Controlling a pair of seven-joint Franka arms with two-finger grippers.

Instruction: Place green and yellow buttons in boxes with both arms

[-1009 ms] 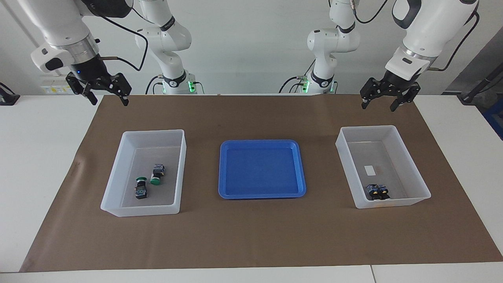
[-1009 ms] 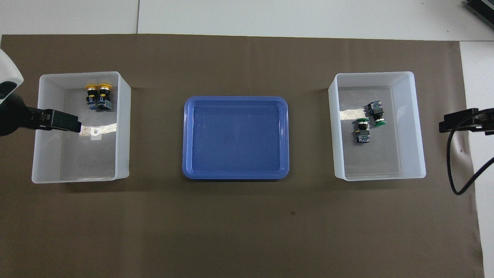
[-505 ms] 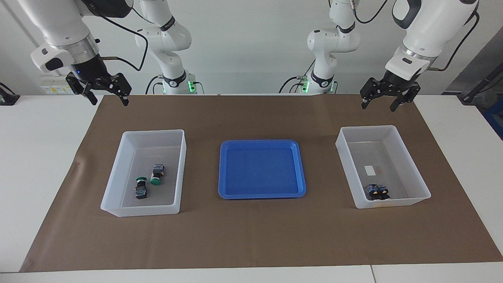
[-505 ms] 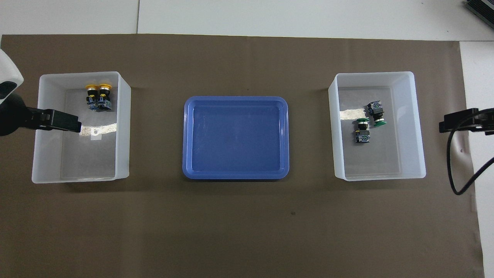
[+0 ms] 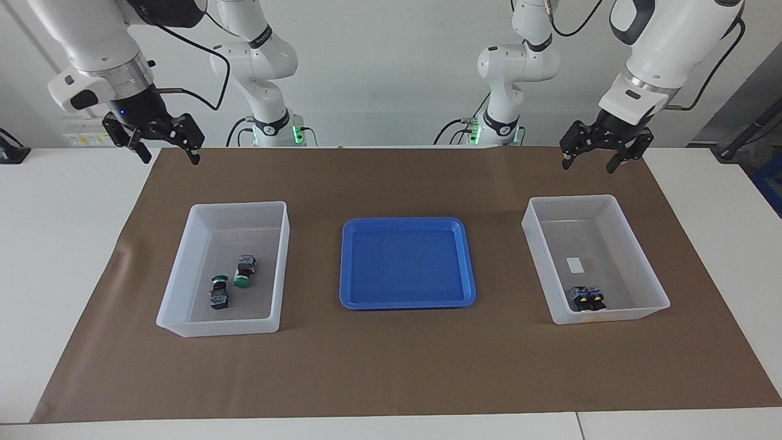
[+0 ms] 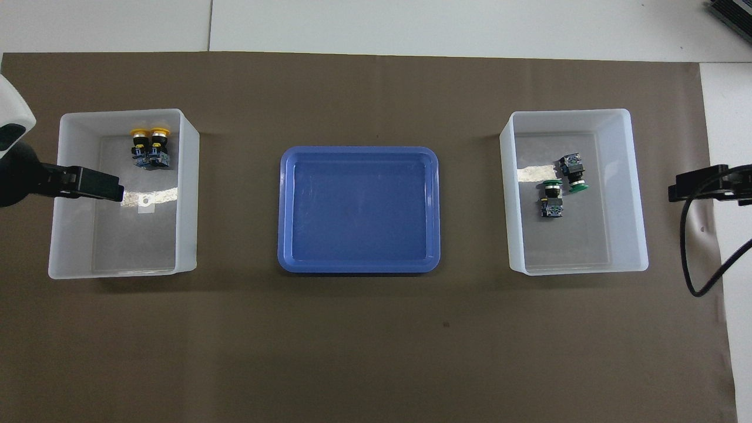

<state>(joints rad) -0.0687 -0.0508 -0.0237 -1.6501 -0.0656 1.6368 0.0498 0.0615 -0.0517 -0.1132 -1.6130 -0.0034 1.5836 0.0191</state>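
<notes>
Two green buttons (image 5: 220, 294) (image 5: 244, 269) lie on their sides in the white box (image 5: 174, 287) toward the right arm's end, also seen as green buttons (image 6: 551, 200) in that box (image 6: 637, 194) from overhead. Two yellow buttons (image 5: 586, 298) (image 6: 151, 147) lie side by side in the white box (image 5: 644, 263) (image 6: 188, 194) toward the left arm's end. My right gripper (image 5: 171, 160) hangs open and empty in the air over the mat's edge by the robots. My left gripper (image 5: 588, 167) hangs the same way, open and empty, at its own end.
A blue tray (image 5: 407, 263) (image 6: 358, 208) with nothing in it sits on the brown mat (image 5: 391, 366) between the two boxes. White tabletop borders the mat at both ends. A black cable (image 6: 687, 252) loops down at the right arm's end.
</notes>
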